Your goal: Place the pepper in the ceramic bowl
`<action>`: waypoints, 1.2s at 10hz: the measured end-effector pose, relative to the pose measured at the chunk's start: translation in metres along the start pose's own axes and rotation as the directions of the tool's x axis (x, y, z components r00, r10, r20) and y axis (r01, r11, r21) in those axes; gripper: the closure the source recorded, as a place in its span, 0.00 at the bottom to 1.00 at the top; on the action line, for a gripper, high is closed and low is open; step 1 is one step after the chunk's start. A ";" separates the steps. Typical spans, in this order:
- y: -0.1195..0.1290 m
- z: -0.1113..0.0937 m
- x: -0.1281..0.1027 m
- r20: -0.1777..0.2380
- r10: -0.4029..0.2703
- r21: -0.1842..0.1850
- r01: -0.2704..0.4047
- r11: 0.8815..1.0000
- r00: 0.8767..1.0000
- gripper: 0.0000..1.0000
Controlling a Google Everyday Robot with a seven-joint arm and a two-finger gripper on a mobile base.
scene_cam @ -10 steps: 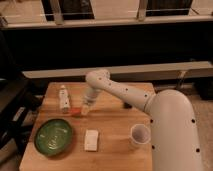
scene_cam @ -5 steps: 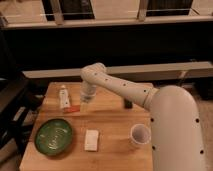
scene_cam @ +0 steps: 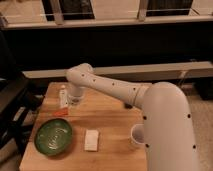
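The small orange-red pepper (scene_cam: 61,113) shows low over the wooden table (scene_cam: 115,120), just above and behind the green ceramic bowl (scene_cam: 53,136). The bowl sits at the table's front left, with pale marks inside and nothing in it. My gripper (scene_cam: 73,101) hangs from the white arm at the table's left, directly above and slightly right of the pepper. I cannot tell whether it touches or holds the pepper.
A white bottle with a red label (scene_cam: 63,96) stands at the table's left edge beside the gripper. A pale rectangular block (scene_cam: 91,140) lies right of the bowl. A small pale cup (scene_cam: 137,135) stands at the front right, next to the arm's base.
The gripper has swung left across the table, and the pepper has shifted left along with it, ending closer to the bowl. The bowl, block and cup have not moved.
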 end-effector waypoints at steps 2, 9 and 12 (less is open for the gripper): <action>0.023 0.006 -0.005 0.006 -0.036 -0.026 0.036 0.999 0.999 1.00; 0.045 0.030 -0.032 -0.017 -0.121 -0.084 0.119 0.989 0.992 1.00; 0.044 0.033 -0.029 -0.019 -0.136 -0.092 0.134 0.987 0.991 0.81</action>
